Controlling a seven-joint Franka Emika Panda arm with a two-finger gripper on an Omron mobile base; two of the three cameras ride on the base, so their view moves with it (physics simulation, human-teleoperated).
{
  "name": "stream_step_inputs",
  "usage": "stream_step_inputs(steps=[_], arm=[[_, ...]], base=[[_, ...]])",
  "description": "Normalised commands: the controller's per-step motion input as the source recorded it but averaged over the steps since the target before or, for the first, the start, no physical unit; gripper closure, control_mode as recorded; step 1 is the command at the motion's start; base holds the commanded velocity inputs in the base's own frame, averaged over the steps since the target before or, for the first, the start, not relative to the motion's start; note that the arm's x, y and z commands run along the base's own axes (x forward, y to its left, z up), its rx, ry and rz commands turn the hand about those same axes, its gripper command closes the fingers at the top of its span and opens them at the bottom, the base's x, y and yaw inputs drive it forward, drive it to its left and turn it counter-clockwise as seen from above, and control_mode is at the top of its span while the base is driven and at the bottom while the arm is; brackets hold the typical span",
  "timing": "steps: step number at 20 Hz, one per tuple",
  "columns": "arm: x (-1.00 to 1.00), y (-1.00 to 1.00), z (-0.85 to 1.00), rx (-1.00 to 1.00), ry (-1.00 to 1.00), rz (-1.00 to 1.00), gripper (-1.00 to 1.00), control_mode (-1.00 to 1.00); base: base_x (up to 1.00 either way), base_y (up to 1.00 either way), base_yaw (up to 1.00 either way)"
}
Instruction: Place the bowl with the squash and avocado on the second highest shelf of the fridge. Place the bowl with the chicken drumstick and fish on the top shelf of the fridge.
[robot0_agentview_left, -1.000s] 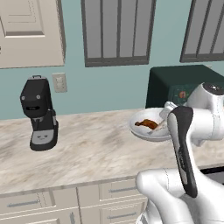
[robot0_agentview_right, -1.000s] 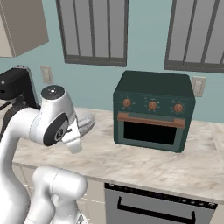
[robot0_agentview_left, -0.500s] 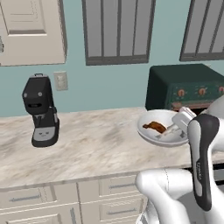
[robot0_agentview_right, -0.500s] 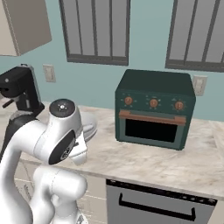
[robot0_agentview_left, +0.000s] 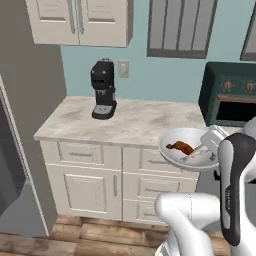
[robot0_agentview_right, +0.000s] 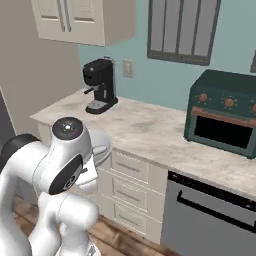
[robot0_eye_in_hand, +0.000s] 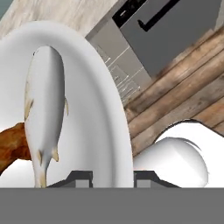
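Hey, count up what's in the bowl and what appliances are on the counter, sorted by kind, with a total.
Bowl: 1
Drumstick: 1
Fish: 1
Coffee machine: 1
Toaster oven: 1
Total: 5

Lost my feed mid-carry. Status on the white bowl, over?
Tool shut on white bowl rim. Bowl off the counter, held over the cabinet front, drumstick and fish inside. Nothing in the way ahead.

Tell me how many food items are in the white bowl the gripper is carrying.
2: the chicken drumstick at the bowl's left side, the fish beside it toward the gripper. Nothing else shows inside.
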Motion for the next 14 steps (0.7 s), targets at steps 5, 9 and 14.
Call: stream_step_inputs(steps=[5, 9, 14], arm=[[0.00, 0.00, 0.00, 0.00, 0.00, 0.00, 1.00, 1.00], [0.00, 0.00, 0.00, 0.00, 0.00, 0.00, 1.00, 1.00], [0.00, 0.00, 0.00, 0.00, 0.00, 0.00, 1.00, 1.00]], base=[[-0.49, 0.00, 0.96], [-0.16, 0.00, 1.00], [-0.13, 0.15, 0.95]])
